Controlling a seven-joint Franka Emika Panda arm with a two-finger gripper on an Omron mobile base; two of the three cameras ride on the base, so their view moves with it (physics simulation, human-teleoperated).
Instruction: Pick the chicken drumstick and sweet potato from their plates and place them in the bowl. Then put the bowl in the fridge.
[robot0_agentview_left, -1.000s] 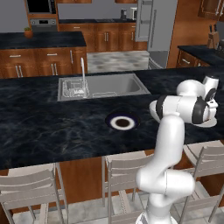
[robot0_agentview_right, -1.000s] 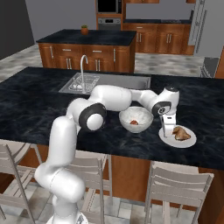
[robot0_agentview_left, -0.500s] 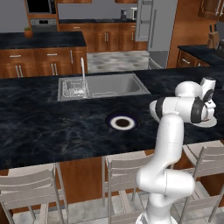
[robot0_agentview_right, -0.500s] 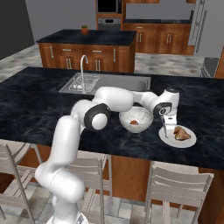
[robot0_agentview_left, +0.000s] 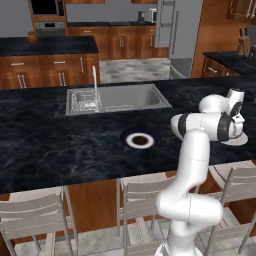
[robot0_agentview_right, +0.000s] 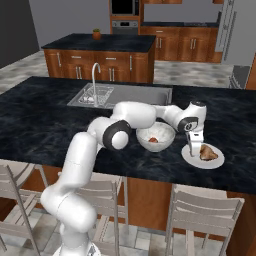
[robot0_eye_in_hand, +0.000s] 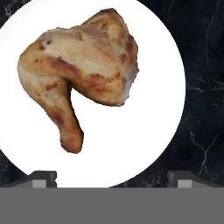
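on the dark marbled surface (robot0_agentview_right: 60, 115) of a kitchen island, the robot's white arm (robot0_agentview_right: 135, 116) reaches out to the right, its jaws released and spread wide just above a white plate (robot0_agentview_right: 192, 157) carrying a chicken drumstick (robot0_agentview_right: 206, 152). from the hand view, the drumstick (robot0_eye_in_hand: 83, 72) lies across the middle of the white plate (robot0_eye_in_hand: 144, 131), golden brown, its thick end toward the top and its narrow bone end pointing down toward the two dark fingertips (robot0_eye_in_hand: 41, 178), which stand apart at either side of the plate's near edge and touch nothing. a pale bowl (robot0_agentview_right: 155, 136) sits just beside the plate on its left, close to the arm's forearm, with a reddish-brown piece of food (robot0_agentview_right: 154, 140) inside. farther left along the surface, seen from the left base view, a small black-rimmed plate (robot0_agentview_left: 140, 140) with a white ring around a dark brown centre rests well apart from the arm, in front of the steel sink (robot0_agentview_left: 116, 98) and its tap (robot0_agentview_left: 94, 79). the tall grey fridge (robot0_agentview_left: 176, 25) stands at the far side of the room, among brown wood cabinets (robot0_agentview_left: 120, 44).
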